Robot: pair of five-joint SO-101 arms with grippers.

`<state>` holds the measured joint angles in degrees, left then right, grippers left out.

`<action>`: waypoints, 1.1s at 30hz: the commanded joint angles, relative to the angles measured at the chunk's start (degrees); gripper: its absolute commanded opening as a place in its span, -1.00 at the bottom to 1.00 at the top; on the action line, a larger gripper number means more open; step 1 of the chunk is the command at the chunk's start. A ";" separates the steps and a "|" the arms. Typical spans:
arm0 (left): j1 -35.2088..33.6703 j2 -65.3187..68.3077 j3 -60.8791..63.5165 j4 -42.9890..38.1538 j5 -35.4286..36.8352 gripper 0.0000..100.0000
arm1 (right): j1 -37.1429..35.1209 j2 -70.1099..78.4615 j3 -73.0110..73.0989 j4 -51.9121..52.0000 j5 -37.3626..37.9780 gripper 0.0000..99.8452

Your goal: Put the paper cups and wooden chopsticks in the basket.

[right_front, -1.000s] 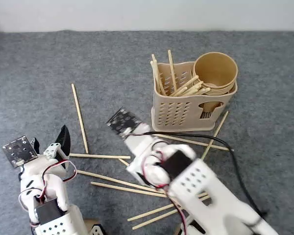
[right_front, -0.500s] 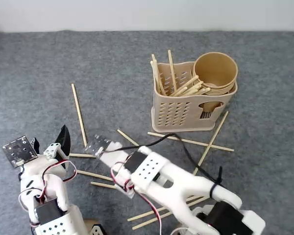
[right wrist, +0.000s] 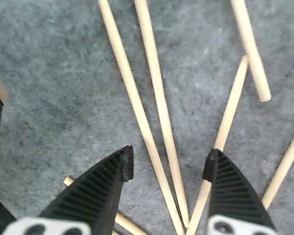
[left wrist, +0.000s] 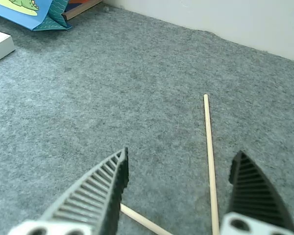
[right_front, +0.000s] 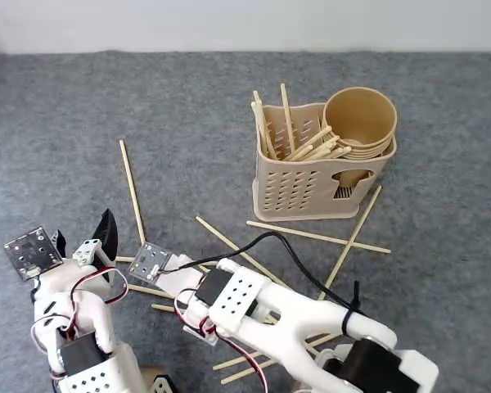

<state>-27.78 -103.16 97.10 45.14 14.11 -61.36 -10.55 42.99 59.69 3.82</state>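
**Right hand: moved off the basket, now over the loose chopsticks**

- Right hand (right wrist: 170, 156): a second ago it sat near the foot of the basket (right_front: 299, 192). It has since swung away and down to the scattered pile. Fingers apart, nothing held. Two chopsticks (right wrist: 159, 112) run lengthwise between them, with others just beside either finger.
- Left hand (left wrist: 182, 161): unmoved. Fingers apart and empty, with two sticks lying on the counter (left wrist: 88, 88) ahead, one near each finger.
- Basket: well apart from the right hand, contents unchanged. The paper cups (right_front: 360, 119) are nested inside, with a bundle of sticks next to them.
- Reading: looks like a fresh pick being lined up. Many sticks are left on the counter.
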 commanded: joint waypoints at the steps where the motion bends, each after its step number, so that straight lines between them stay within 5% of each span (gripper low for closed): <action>1: -0.09 -0.88 -0.66 0.44 -0.53 -0.37 | 0.13 1.98 0.62 -3.65 -0.18 -0.51; 5: -0.09 -0.88 -0.66 0.44 -0.53 -0.37 | 0.13 8.40 0.44 -7.52 -0.09 -0.56; 13: -0.09 -0.88 -0.66 0.44 -0.53 -0.37 | 3.03 9.89 -0.62 -9.27 6.24 -0.98; 33: -0.09 -0.88 -0.66 0.44 -0.53 -0.37 | 19.21 -17.71 -0.70 3.30 10.37 -0.98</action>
<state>-27.78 -103.16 97.10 45.14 14.11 -43.96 -20.84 43.60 61.01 13.67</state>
